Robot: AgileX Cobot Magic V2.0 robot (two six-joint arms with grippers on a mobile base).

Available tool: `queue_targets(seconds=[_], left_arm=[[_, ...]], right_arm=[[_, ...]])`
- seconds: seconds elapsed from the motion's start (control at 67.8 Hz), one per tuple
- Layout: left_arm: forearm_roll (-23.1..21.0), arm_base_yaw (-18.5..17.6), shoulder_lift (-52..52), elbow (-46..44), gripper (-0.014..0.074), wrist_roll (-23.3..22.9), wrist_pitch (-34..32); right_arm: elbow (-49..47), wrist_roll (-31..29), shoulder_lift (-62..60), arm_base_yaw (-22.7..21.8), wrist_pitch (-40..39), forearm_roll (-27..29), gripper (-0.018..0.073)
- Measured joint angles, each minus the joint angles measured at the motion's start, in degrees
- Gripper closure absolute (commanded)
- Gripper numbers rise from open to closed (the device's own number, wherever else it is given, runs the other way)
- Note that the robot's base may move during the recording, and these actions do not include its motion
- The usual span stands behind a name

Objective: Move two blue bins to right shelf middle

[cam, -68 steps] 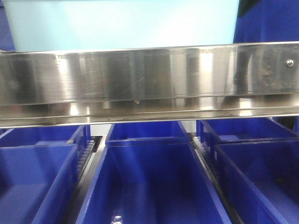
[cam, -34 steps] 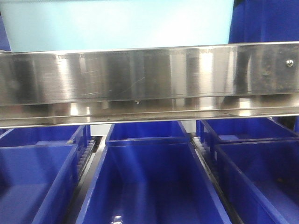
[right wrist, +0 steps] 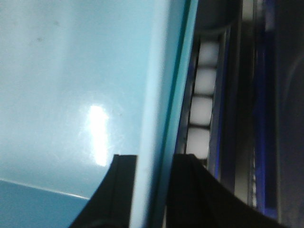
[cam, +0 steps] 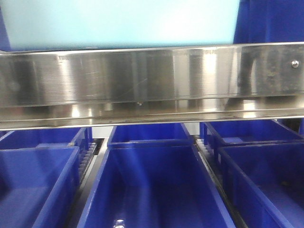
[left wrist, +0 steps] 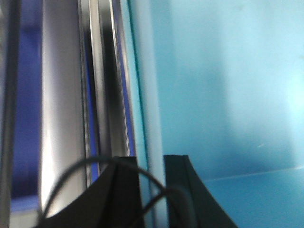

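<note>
Above steel shelf rail (cam: 152,80), pale blue bin (cam: 123,21); left pincer (left wrist: 151,164) and right pincer (right wrist: 154,164) each closed on its rim, seemingly tight; dark blue crates (cam: 152,190) below.

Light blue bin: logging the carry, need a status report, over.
Left gripper shut on light blue bin wall. Right gripper shut on it too. Bin just above steel shelf rail, dark blue crate close beside it.

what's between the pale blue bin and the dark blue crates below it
A brushed stainless-steel shelf rail runs between the pale light-blue plastic bin and the dark royal-blue plastic crates, shown in the front-facing view.
</note>
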Motion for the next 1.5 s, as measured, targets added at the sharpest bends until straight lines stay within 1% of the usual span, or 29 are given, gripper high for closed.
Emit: queue_targets(seconds=[0.133,0.236,0.398,0.516,0.988,1.505], left_arm=[[0.0,0.0,-0.77,-6.55,0.0707,0.13,0.5],[-0.65,0.0,-1.21,-10.71,0.0707,0.27,0.64],[-1.92,0.0,-1.53,-14.51,0.0707,0.37,0.63],[-2.85,0.0,-1.65,-15.18,0.0707,0.37,0.39],[-2.85,0.0,-1.65,-15.18,0.0707,0.37,0.96],[-2.85,0.0,-1.65,-15.18,0.0707,0.51,-2.54]], right_arm=[[-1.59,0.33,-2.33,0.0,-2.09,-1.67,0.0712],[-5.33,0.59,-3.72,0.0,-3.01,-3.2,0.0712],[-11.37,0.59,-4.1,0.0,-3.01,-4.82,0.0712],[-13.54,0.26,-4.1,0.0,-3.01,-5.51,0.0712],[-13.64,0.14,-4.1,0.0,-1.81,-5.62,0.0712],[-13.64,0.14,-4.1,0.0,-2.56,-5.83,0.0712]])
